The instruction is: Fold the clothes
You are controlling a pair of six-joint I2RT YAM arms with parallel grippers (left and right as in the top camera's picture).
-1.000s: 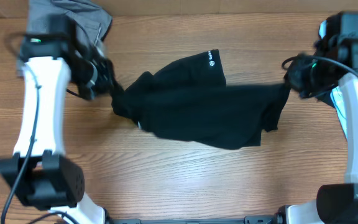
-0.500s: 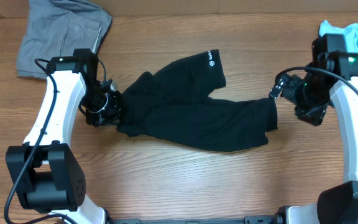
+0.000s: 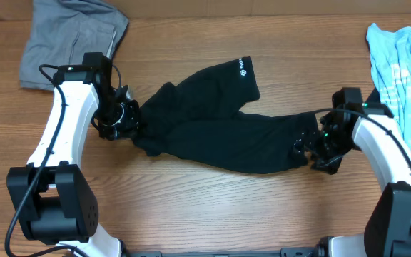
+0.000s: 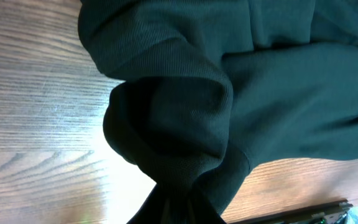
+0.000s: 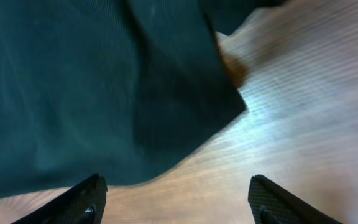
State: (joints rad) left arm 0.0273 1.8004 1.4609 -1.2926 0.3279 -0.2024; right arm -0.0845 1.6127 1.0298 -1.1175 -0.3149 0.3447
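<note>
The clothes, a pair of black shorts, lie crumpled across the middle of the wooden table, a small white round logo [image 3: 240, 69] on the leg hem at the back. My left gripper [image 3: 125, 121] is shut on the shorts' left end. In the left wrist view the dark fabric [image 4: 229, 81] gathers into a tight bunch running down into the jaws at the bottom edge. My right gripper [image 3: 307, 150] stands open at the shorts' right front corner. In the right wrist view the fabric [image 5: 92, 81] ends by the left finger [image 5: 82, 199], with bare wood between the fingers.
A grey folded garment [image 3: 73, 39] lies at the back left corner, close behind the left arm. A light blue printed shirt [image 3: 405, 64] lies at the back right, beside the right arm. Bare wood runs along the table's front edge [image 3: 205, 214].
My right gripper has opened and let go of the shorts' right end, then moved toward the front to the shorts' corner. The left gripper came down with its end, and the shorts slackened.
</note>
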